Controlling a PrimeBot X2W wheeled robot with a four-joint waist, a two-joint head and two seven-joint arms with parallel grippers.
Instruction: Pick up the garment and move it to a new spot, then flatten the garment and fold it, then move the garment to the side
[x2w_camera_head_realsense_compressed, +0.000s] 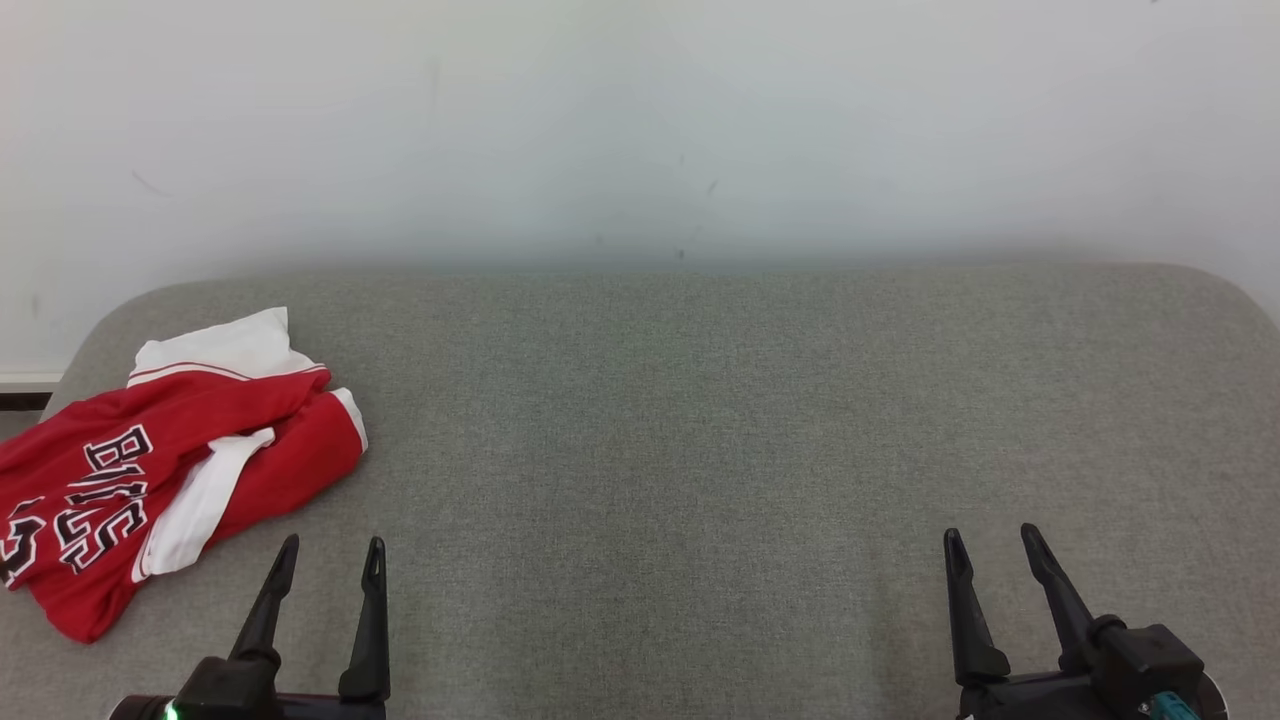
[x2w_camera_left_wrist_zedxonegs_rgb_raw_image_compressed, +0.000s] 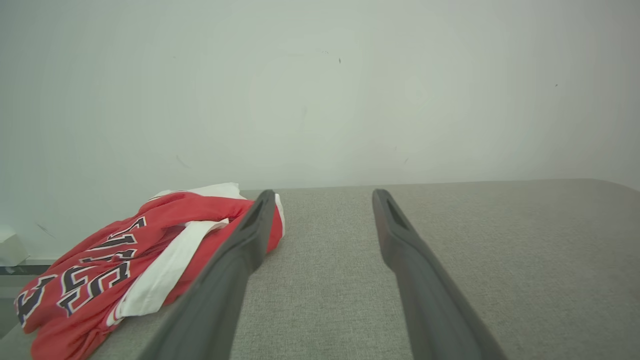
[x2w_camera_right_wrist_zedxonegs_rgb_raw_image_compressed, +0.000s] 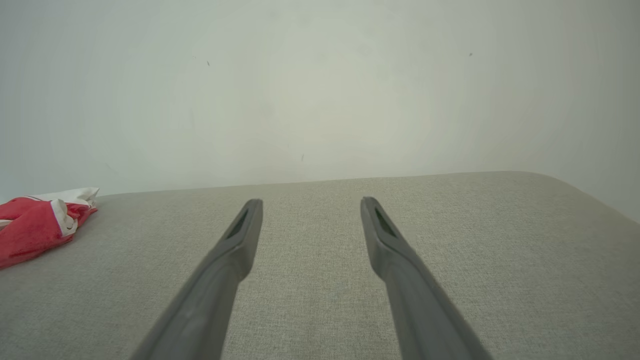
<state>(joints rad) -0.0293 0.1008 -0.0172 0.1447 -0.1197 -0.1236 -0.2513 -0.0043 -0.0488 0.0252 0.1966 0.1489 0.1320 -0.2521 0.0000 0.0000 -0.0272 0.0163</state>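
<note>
A red and white garment (x2w_camera_head_realsense_compressed: 170, 470) with black lettering lies crumpled at the left side of the grey fabric table (x2w_camera_head_realsense_compressed: 680, 450), partly over its left edge. My left gripper (x2w_camera_head_realsense_compressed: 332, 548) hovers open just right of and nearer than the garment, with nothing between its fingers. In the left wrist view the garment (x2w_camera_left_wrist_zedxonegs_rgb_raw_image_compressed: 125, 255) lies to the left, partly behind the left finger of my left gripper (x2w_camera_left_wrist_zedxonegs_rgb_raw_image_compressed: 324, 195). Over bare table at the lower right, my right gripper (x2w_camera_head_realsense_compressed: 992, 538) stands open. The right wrist view has the garment (x2w_camera_right_wrist_zedxonegs_rgb_raw_image_compressed: 40, 222) at the far left, away from my right gripper (x2w_camera_right_wrist_zedxonegs_rgb_raw_image_compressed: 310, 202).
A pale wall (x2w_camera_head_realsense_compressed: 640, 130) rises right behind the table's far edge. The table's corners are rounded at the far left and far right. A strip of baseboard (x2w_camera_head_realsense_compressed: 25, 385) shows past the left edge.
</note>
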